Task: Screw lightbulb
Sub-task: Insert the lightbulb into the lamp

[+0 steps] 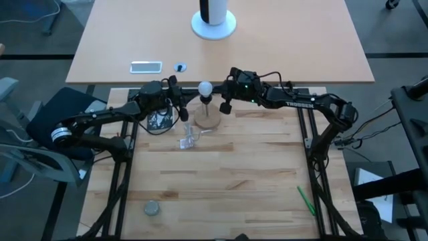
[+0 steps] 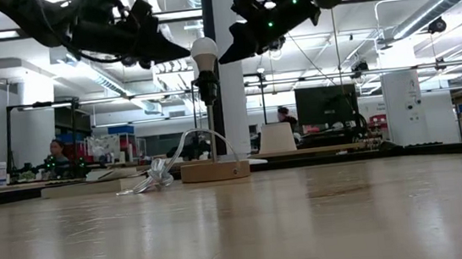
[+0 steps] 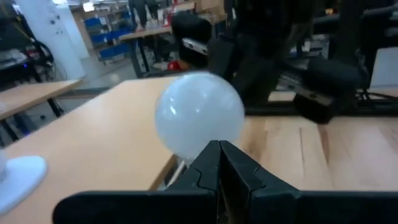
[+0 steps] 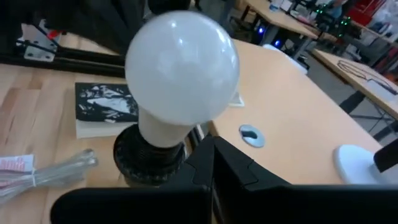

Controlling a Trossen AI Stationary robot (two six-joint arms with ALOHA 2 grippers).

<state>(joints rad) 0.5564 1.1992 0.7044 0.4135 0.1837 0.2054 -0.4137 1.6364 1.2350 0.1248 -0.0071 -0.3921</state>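
The lightbulb [image 1: 205, 88] stands upright in a black socket [image 4: 149, 155] on a round wooden base [image 1: 207, 120], near the far edge of the work table [image 1: 234, 181]. Your left gripper [image 1: 179, 98] is just beside the globe on one side and your right gripper [image 1: 225, 102] is just beside it on the other. Both have their fingers pressed together and hold nothing; in each wrist view the closed tips point at the white glass without touching it.

How deep the thread already sits in the socket I cannot tell, because the screw part is hidden.

From here I see these risks for you:

- If you move a closed gripper forward, the tips will push the globe sideways instead of taking it. The base looks light and is not held (nothing clamps it), so the lamp could slide or tip over.
- If you open the fingers only when they are very near, one finger may knock the glass.
- The frosted glass is smooth and round, so a weak grip may slip while turning, and a strong one may crack it.
- If you turn the bulb without holding the base, the base probably rotates together with it.
- The cable [image 1: 188, 137] lies beside the base and may catch.
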